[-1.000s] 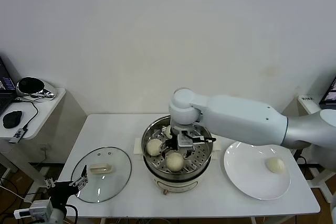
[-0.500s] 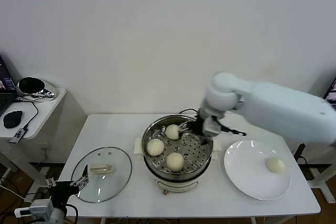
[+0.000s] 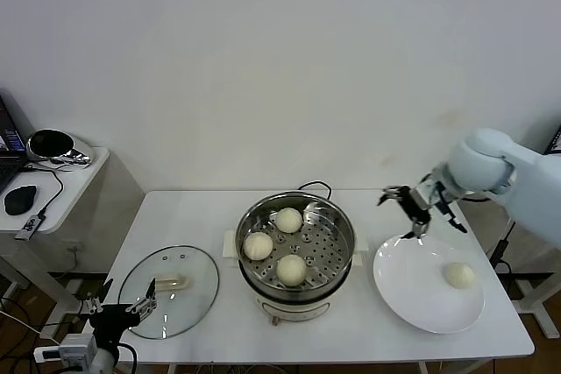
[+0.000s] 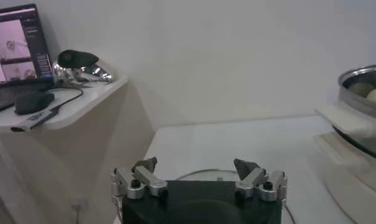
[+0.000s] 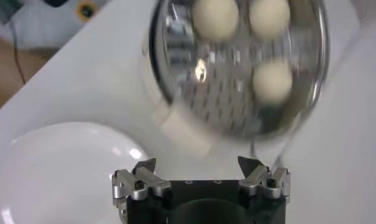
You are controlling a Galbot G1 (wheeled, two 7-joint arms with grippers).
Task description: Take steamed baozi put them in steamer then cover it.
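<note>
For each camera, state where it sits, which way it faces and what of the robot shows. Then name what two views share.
Head view: on the head, looking down at the table; right gripper over the plate, left gripper by the cover.
Left wrist view: behind the open left fingers, facing the side shelf.
Right wrist view: behind the open right fingers, facing the steamer.
Shared: head and right wrist views show three baozi in the steamer.

Three baozi (image 3: 277, 244) sit in the steamer (image 3: 296, 251), cover (image 3: 168, 291) left, plate (image 3: 421, 291) right (holding one).
</note>
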